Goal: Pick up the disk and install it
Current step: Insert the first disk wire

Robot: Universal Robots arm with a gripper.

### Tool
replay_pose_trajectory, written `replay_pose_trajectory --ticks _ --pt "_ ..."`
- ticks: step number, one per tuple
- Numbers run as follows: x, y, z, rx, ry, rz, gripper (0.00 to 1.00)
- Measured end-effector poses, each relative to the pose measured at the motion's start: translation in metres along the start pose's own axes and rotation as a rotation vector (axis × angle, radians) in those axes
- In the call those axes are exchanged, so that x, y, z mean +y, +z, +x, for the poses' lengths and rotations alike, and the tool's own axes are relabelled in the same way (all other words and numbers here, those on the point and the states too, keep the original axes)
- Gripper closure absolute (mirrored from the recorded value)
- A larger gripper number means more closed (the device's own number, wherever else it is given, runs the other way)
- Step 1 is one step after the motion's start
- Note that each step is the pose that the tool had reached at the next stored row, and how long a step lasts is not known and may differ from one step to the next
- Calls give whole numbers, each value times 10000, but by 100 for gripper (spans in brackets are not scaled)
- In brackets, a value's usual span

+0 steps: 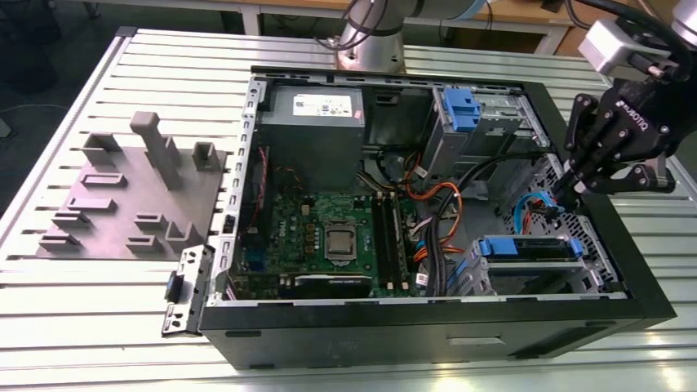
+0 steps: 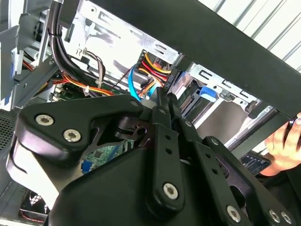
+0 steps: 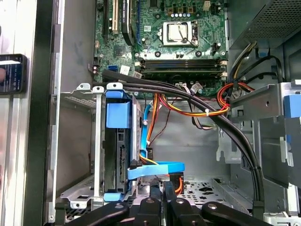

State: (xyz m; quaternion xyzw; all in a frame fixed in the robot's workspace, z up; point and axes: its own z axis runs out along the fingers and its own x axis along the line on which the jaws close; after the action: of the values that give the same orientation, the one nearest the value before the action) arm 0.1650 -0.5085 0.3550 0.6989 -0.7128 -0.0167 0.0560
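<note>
The disk sits in the drive cage at the front corner of the open computer case, on the exterior view's right, with its blue carrier bracket facing up. In the first wrist view the disk stands edge-on between the cage's metal rails, a blue cable looping beside it. My gripper hangs inside the case just beyond the disk, fingers pressed together. In both wrist views the gripper is shut, its tips beside the blue cable and the orange wires, apart from the disk.
The case holds a motherboard, a grey power-supply box, a second blue-tabbed bay and thick black cable bundles. A grey fixture block lies on the table at the exterior view's left. A hand holds a phone outside the case wall.
</note>
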Motion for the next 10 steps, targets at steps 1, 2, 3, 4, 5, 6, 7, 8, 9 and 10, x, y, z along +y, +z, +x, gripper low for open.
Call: replay_pose_trajectory --ticks 1,2,3,4,5,6,7,8,9,10 --pt "-5 0 0 6 0 -16 82" --pt "-12 -1 -1 13 0 -37 82" --pt "-20 -1 -3 21 -1 -57 82" --pt "-25 -2 -4 38 0 -70 82" --pt "-29 -1 -4 62 2 -76 82" --pt "-32 -1 -4 96 6 -81 81" --pt "-37 0 -5 133 9 -87 81" --pt "-41 1 -7 169 13 -95 75" --pt "-47 1 -9 196 15 -107 75" --pt "-53 1 -12 223 17 -120 75"
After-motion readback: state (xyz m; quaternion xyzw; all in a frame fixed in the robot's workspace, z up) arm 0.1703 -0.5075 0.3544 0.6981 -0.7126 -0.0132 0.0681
